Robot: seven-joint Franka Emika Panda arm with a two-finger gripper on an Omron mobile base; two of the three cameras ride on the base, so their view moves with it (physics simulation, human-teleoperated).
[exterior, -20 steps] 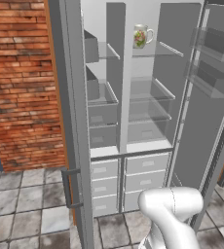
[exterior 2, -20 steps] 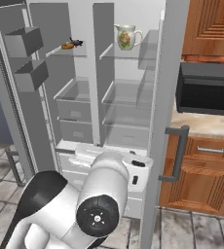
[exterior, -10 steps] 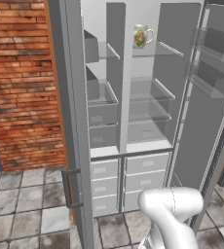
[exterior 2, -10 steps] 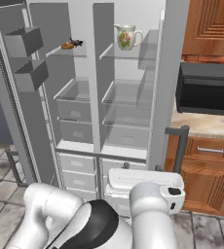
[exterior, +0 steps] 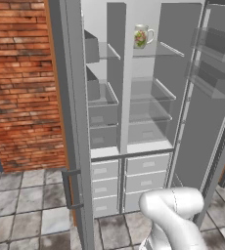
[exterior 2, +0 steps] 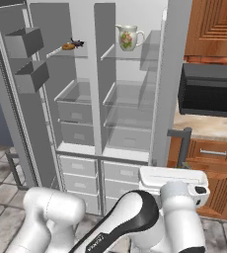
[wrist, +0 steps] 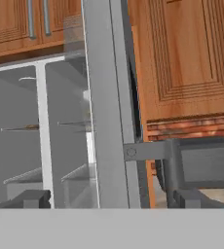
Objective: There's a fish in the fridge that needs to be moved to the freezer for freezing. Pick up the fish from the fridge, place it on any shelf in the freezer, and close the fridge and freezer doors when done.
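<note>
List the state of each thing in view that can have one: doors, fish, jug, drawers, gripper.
fridge: door open.
freezer: door open.
fish: lying on the top shelf of the left compartment, untouched.
floral jug: upright on the top glass shelf.
white drawers: all pushed in.
gripper: open, holding nothing.
microwave: door shut.

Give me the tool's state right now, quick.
Tool: open, its dark fingertips set wide apart, holding nothing; it looks at the edge of the tall grey side-by-side unit's open door.
</note>
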